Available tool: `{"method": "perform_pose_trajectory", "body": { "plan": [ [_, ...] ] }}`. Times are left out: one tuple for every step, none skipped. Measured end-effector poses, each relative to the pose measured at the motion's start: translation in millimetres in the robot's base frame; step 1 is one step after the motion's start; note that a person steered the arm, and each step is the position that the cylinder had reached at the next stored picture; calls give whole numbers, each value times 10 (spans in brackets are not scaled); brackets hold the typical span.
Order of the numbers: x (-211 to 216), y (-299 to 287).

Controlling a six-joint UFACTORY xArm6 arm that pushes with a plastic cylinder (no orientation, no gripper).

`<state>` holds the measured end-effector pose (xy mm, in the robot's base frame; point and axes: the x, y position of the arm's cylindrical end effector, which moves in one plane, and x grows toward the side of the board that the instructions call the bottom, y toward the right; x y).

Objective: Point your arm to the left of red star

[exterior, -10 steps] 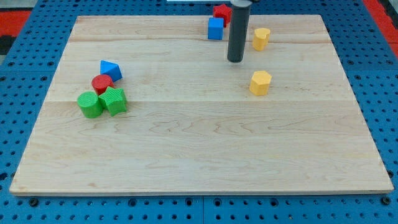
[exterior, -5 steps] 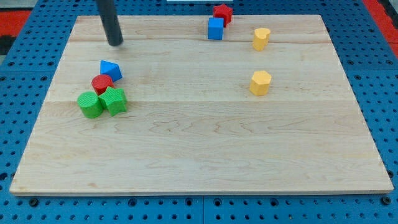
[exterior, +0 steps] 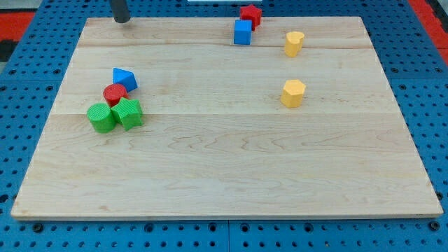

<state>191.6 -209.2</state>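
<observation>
Holding my tip (exterior: 122,20) at our wooden board's (exterior: 224,161) top-left edge.
The red star block (exterior: 250,13) lay well apart, toward the view's right; our bare rod grasped nothing.

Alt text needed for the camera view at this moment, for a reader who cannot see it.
My tip sits at the wooden board's top-left edge, far left of the red star and the blue cube touching it. Two yellow blocks lie right; a blue, a red and two green blocks cluster left.
</observation>
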Motion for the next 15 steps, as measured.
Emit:
{"method": "perform_pose_trajectory", "body": {
  "plan": [
    [-4, 24],
    [-5, 35],
    [269, -4],
    [431, 321],
    [431, 340],
    [22, 350],
    [0, 381],
    [4, 431],
    [1, 512],
    [1, 512],
    [4, 516],
    [3, 535],
    [1, 549],
    [52, 829],
    [338, 1100]
  ]
}}
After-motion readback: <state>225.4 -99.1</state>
